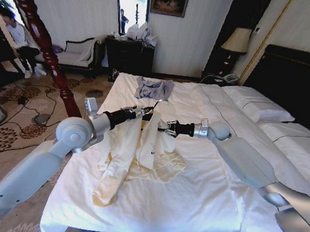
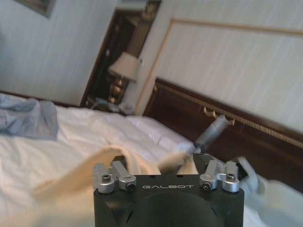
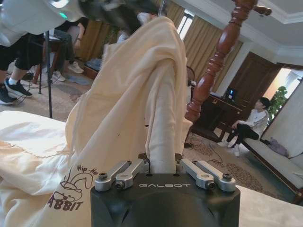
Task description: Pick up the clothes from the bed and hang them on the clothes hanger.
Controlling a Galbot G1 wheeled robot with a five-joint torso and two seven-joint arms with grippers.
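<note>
Over the wide white-duveted bed (image 1: 202,195), the left tool (image 1: 142,113) and right tool (image 1: 164,127) meet, the right one pinching the thin cream long-sleeved shirt (image 1: 139,148), lifted with its lower part trailing on the duvet.

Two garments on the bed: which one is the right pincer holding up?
The cream shirt, lifted mid-bed in the right pincer; the grey-blue garment lies untouched farther away.

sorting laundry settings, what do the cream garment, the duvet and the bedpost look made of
The cream garment looks like thin soft woven fabric, perhaps cotton: it drapes in limp folds and bears a printed motif. The duvet looks like matte white cotton-type cloth, lightly creased, with a thin dark stripe. The bedpost looks like turned wood with a glossy reddish-brown varnish. Both grippers, left and right, meet at the lifted garment.
</note>
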